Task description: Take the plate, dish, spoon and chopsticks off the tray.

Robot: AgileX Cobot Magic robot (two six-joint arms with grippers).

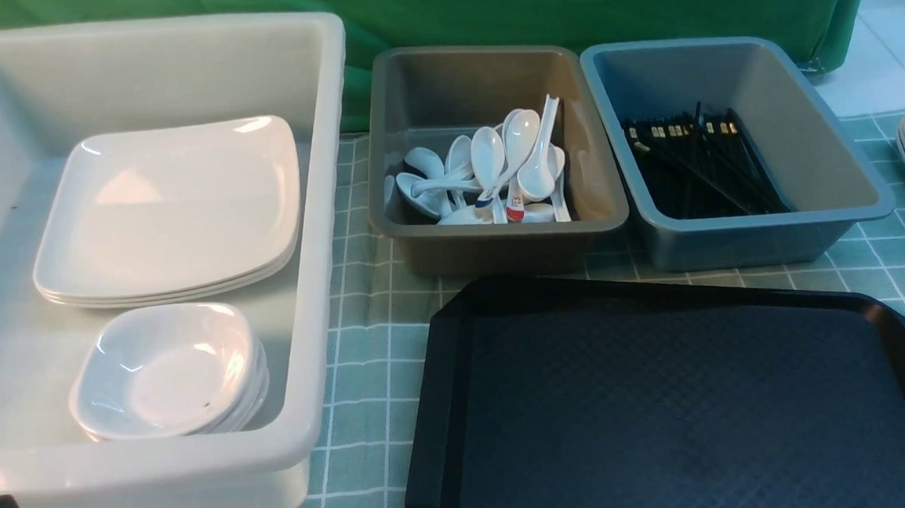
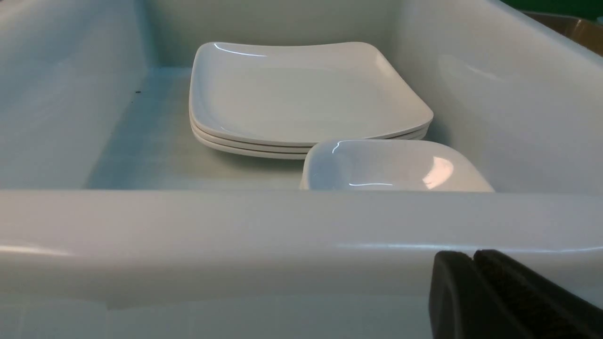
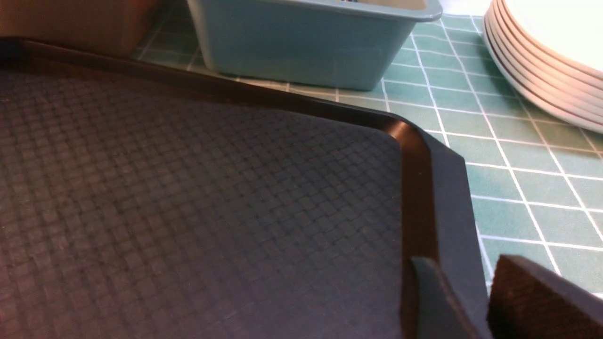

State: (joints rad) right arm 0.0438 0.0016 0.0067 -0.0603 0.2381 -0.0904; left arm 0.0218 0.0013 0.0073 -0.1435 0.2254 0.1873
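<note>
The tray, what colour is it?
Black, with a fine diamond-textured surface. The tray shows this best in the right wrist view.

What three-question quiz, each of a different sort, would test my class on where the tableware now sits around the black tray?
1. True or false: the tray has a plate on it.
2. Multiple choice: the spoons lie in A) the white tub, B) the grey-brown tub, C) the blue-grey tub.
3. Fill in: the chopsticks lie in the ______ tub.

Key:
1. False; what shows of the tray is bare, and the large plates are stacked in the white tub.
2. B, the grey-brown tub.
3. Blue-grey.
</note>
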